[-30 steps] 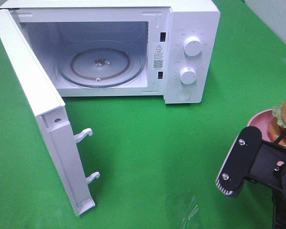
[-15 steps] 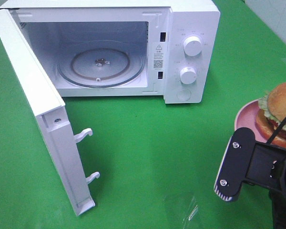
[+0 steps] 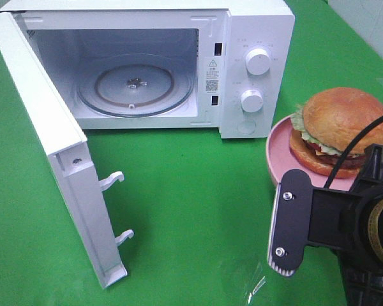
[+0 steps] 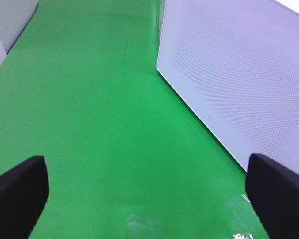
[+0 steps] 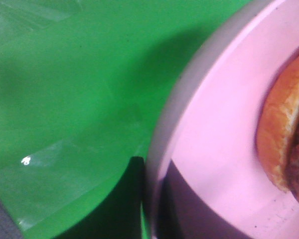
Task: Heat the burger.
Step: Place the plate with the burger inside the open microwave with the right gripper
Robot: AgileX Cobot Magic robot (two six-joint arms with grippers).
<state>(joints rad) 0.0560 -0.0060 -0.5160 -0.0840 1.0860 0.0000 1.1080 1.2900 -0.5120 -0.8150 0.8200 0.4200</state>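
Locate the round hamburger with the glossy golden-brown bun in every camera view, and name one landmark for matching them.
Exterior high: the round hamburger with the glossy golden-brown bun at the right, on a pink round plate, right of the white microwave.
Left wrist: not in it.
Right wrist: only its lower bun and patty show, cut off by the frame's edge, on the plate.
Shared landmark: the green table cover, in all three.
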